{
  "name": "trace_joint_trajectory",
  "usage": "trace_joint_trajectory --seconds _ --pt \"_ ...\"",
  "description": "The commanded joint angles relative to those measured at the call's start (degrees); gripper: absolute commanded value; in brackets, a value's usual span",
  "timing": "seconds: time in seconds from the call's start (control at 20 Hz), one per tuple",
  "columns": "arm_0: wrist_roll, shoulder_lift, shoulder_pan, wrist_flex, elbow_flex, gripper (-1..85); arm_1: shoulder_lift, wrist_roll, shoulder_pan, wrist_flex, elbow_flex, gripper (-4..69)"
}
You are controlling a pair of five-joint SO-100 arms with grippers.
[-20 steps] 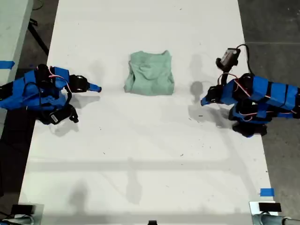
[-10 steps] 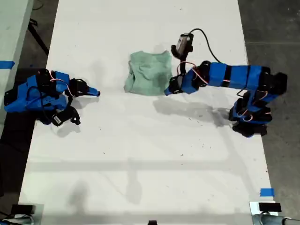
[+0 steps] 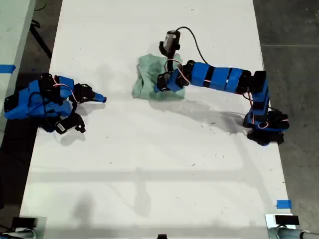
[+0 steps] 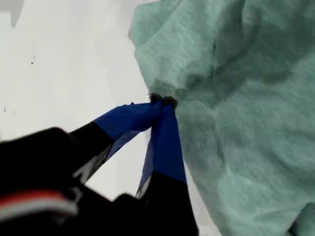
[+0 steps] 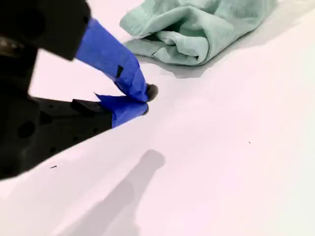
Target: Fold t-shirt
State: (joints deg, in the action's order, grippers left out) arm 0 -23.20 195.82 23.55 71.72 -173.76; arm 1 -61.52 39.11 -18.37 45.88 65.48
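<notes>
I find no readable text, label, brand, number or sign in any of my views. The t-shirt [image 3: 149, 79] fabric is plain and unprinted. The blue tape pieces near the table [image 3: 149, 164] edge carry no marking that I can make out.

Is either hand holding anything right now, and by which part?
My first hand is shut at an edge fold of the pale mint-green fabric t-shirt; a true pinch cannot be told. My second hand holds nothing.
</notes>
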Motion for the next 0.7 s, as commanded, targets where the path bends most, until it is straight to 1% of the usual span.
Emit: trace_joint_trajectory --seconds 0.0,0.1,0.25,0.35,0.45,0.5,0.55,0.65 --pt "0.8 0.4 0.1 0.2 0.4 0.7 3.6 3.2 -3.9 -1.5 -9.4 -1.0" --pt "0.8 0.4 0.2 0.2 0.4 0.6 8.4 6.2 -8.3 -1.7 -15.9 -1.0" --pt "0.8 0.4 0.2 0.2 0.4 0.5 12.9 9.1 -15.9 -6.9 -20.5 -1.0" --pt "0.8 0.4 0.2 0.2 0.4 0.5 14.4 7.6 -20.7 -11.3 -20.4 -1.0" --pt "0.8 0.4 0.4 0.2 0.4 0.9 15.9 4.6 -23.9 -14.2 -20.2 -1.1" --pt "0.9 0.4 0.5 0.3 0.4 1.1 16.7 3.5 -24.9 -14.0 -20.3 -1.1" --pt "1.7 0.4 0.5 0.7 0.4 2.5 16.3 3.3 -25.0 -11.0 -20.3 -1.1" --pt "1.7 0.4 0.0 1.3 0.4 3.0 12.2 4.7 -22.5 -3.4 -18.9 -1.1"
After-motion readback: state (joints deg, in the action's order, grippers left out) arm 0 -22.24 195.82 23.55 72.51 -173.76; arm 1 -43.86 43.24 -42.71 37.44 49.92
